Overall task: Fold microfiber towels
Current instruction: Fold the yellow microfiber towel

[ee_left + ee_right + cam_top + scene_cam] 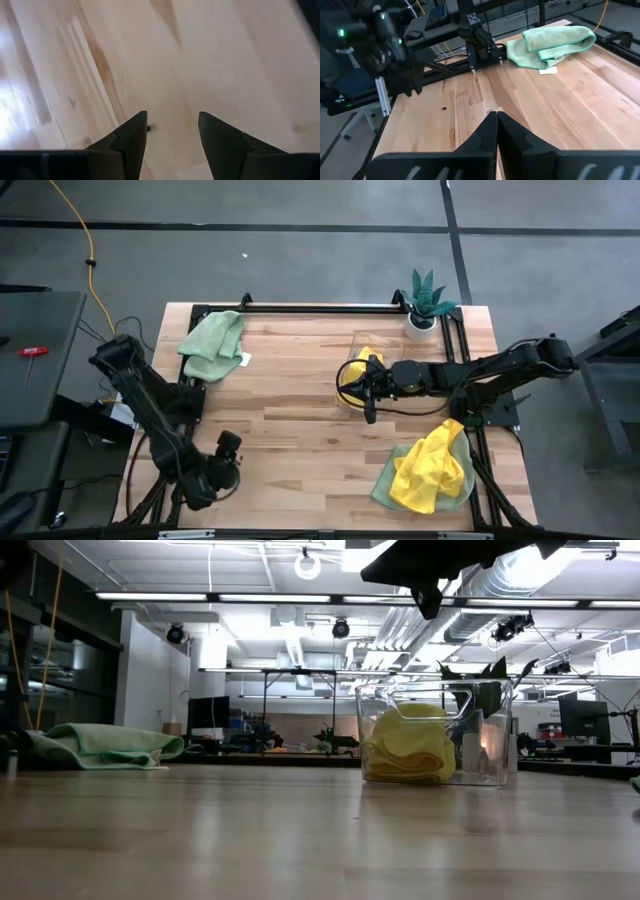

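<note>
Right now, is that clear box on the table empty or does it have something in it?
Not empty: a folded yellow towel sits inside the clear box, seen through its wall.

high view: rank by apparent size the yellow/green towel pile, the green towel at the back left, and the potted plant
1. Yellow and green towel pile, front right: largest.
2. Green towel, back left: clearly smaller than the pile.
3. Potted plant, back right: smallest.
The overhead camera sees all three at table level, so nearness barely skews this.
</note>
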